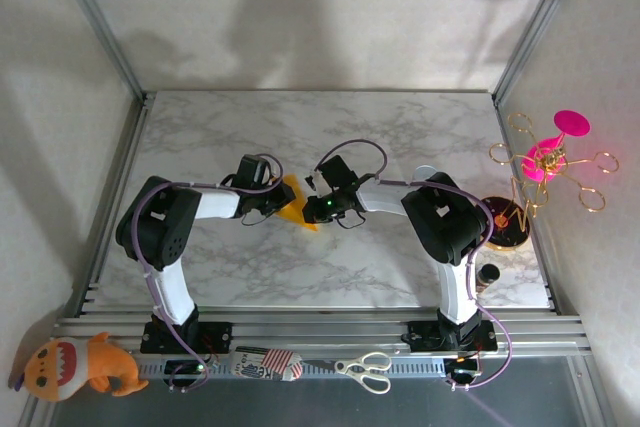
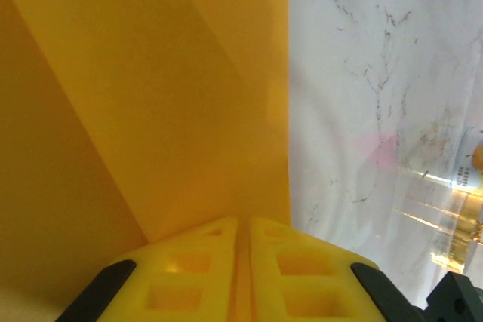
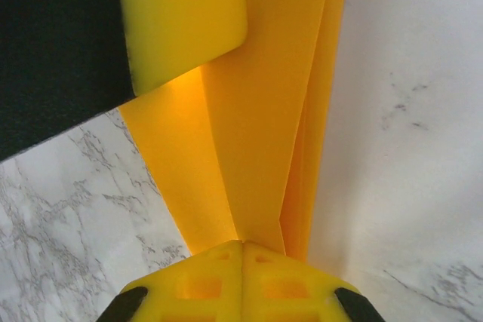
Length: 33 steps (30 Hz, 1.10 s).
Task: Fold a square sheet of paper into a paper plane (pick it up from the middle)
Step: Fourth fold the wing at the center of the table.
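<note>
as left fingers point(image 2: 181, 269) and right fingers point(image 3: 204, 277) clamp the paper point(image 1: 294, 209), scissors point(image 1: 365, 369) lie apart.

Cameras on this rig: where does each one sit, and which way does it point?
Top external: above and behind the arms, looking down on the marble table, the left arm, the right arm and the orange paper between them.
Left wrist: on the left arm, looking along its yellow fingers, jaws shut on the paper.
Right wrist: likewise on the right arm; the left arm's finger shows top left.
Shared: all see the paper.
</note>
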Available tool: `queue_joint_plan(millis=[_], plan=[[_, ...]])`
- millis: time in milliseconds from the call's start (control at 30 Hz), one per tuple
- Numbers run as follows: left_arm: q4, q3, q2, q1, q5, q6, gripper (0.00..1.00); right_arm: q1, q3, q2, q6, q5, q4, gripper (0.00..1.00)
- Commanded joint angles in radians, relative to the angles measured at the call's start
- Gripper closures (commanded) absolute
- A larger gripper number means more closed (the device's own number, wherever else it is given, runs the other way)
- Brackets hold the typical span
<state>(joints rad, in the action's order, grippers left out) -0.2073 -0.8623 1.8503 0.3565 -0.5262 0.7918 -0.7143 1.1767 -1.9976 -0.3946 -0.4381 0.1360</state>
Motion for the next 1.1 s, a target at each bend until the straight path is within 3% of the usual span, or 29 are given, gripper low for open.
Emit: queue_joint_plan(millis=[0,433,867,1067], plan=[[0.086,-0.024,-0.054,0.0,0.033,-0.072,0.87,-0.007,-0.012,-0.036,0.022,0.052,0.101,0.93],[0.048,0.052,-0.106,0.081,0.012,-0.131,0.9,-0.007,-0.052,0.002,0.033,0.053,0.152,0.93],[0.097,-0.003,-0.011,0.075,0.071,-0.173,0.91,-0.008,-0.051,-0.018,0.033,0.077,0.171,0.93],[0.161,-0.033,0.005,0.018,0.097,-0.232,0.9,-0.009,-0.082,-0.026,0.052,0.13,0.211,0.94]])
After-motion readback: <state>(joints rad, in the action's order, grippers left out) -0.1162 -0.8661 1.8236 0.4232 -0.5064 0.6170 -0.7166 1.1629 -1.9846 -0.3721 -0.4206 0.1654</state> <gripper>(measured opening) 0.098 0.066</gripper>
